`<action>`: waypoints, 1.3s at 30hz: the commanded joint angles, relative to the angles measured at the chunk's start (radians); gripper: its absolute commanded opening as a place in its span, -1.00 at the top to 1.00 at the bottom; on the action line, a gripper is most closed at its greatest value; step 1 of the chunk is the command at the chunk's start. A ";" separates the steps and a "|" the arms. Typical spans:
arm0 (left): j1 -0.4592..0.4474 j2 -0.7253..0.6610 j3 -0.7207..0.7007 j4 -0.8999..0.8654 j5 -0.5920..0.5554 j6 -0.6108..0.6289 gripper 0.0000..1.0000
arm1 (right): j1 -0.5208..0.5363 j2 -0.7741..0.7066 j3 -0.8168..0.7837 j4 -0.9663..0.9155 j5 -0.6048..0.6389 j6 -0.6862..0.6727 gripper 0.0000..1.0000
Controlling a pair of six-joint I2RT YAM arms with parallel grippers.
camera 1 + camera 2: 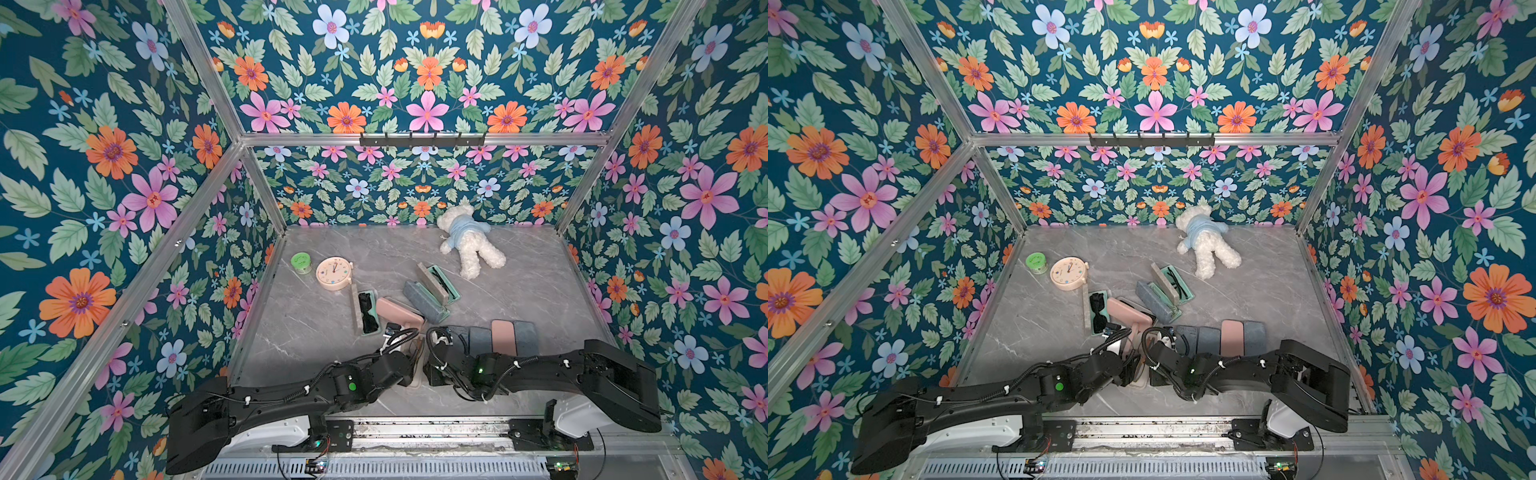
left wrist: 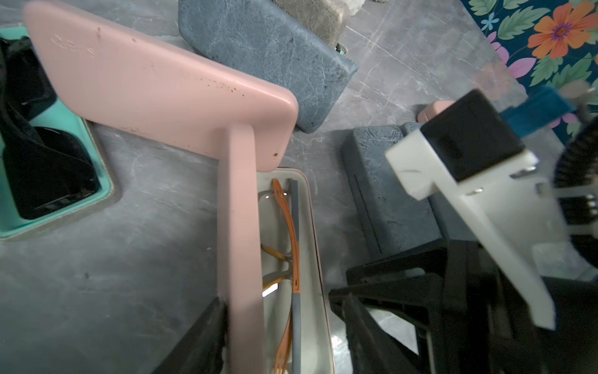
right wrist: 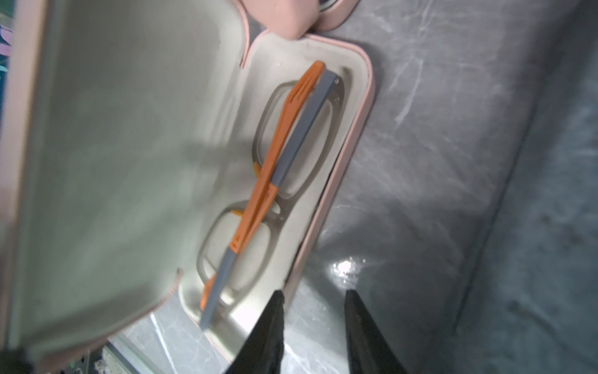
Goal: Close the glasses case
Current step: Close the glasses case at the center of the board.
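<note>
Bare tabletop (image 1: 299, 345) left of pink case (image 2: 241, 226)

pink glasses case (image 2: 240, 226) looks like smooth matt plastic, soft cream lining (image 3: 113, 145) inside (felt-ish); tabletop (image 2: 129, 291) is glossy grey marble-look.

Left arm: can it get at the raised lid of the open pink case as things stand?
Probably yes. In the left wrist view one of its fingers stands right beside the lid, nothing between. The right arm is on the far side of the base, likely not blocking.
</note>
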 commanded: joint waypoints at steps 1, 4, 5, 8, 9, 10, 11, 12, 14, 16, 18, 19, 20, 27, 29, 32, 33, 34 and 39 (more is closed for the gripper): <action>-0.001 0.014 -0.001 0.065 0.046 -0.016 -0.20 | -0.004 -0.010 -0.001 0.018 0.007 -0.001 0.32; -0.002 0.022 -0.006 0.096 0.078 -0.028 -0.18 | -0.009 -0.013 -0.003 0.018 0.005 -0.006 0.32; -0.003 0.023 -0.008 0.103 0.084 -0.028 -0.18 | -0.011 -0.015 -0.004 0.018 0.004 -0.006 0.32; -0.002 0.015 0.008 0.036 0.033 -0.048 -0.18 | -0.013 -0.015 -0.011 0.023 0.002 -0.007 0.33; -0.003 0.003 0.008 0.019 0.019 -0.051 -0.19 | -0.014 -0.015 -0.013 0.025 0.002 -0.006 0.34; -0.002 -0.012 0.006 0.011 0.010 -0.053 -0.20 | -0.012 -0.016 -0.015 0.028 0.002 -0.007 0.34; -0.002 -0.033 0.004 -0.003 -0.002 -0.054 -0.23 | -0.013 -0.016 -0.015 0.027 0.002 -0.006 0.34; -0.001 -0.053 0.008 -0.026 -0.017 -0.060 -0.25 | -0.012 -0.018 -0.015 0.025 0.005 -0.006 0.35; -0.002 -0.084 0.023 -0.083 -0.050 -0.070 -0.29 | -0.012 -0.016 -0.014 0.024 0.004 -0.006 0.39; -0.002 -0.100 0.033 -0.110 -0.059 -0.071 -0.29 | -0.013 -0.015 -0.012 0.022 0.004 -0.006 0.41; 0.000 -0.087 0.042 -0.114 -0.043 -0.067 -0.24 | -0.012 -0.013 -0.012 0.022 0.003 -0.006 0.46; 0.000 -0.073 0.051 -0.122 -0.042 -0.066 -0.22 | -0.012 -0.012 -0.012 0.022 0.003 -0.006 0.47; 0.000 -0.055 0.056 -0.125 -0.042 -0.066 -0.20 | -0.012 -0.010 -0.014 0.025 0.003 -0.006 0.47; 0.009 0.036 0.089 -0.114 -0.032 -0.068 0.14 | -0.013 0.002 -0.012 0.036 -0.010 -0.005 0.52; 0.011 0.053 0.096 -0.120 -0.038 -0.072 0.29 | -0.012 0.002 -0.012 0.036 -0.010 -0.007 0.52; 0.013 0.059 0.089 -0.107 -0.038 -0.078 0.39 | -0.012 0.000 -0.015 0.036 -0.010 -0.010 0.52; 0.014 0.059 0.085 -0.097 -0.033 -0.075 0.44 | -0.012 0.000 -0.015 0.035 -0.012 -0.010 0.52; 0.015 0.059 0.084 -0.095 -0.033 -0.075 0.50 | -0.013 0.000 -0.015 0.036 -0.012 -0.010 0.53; 0.019 0.075 0.070 -0.070 -0.019 -0.079 0.69 | -0.013 0.000 -0.018 0.040 -0.016 -0.014 0.54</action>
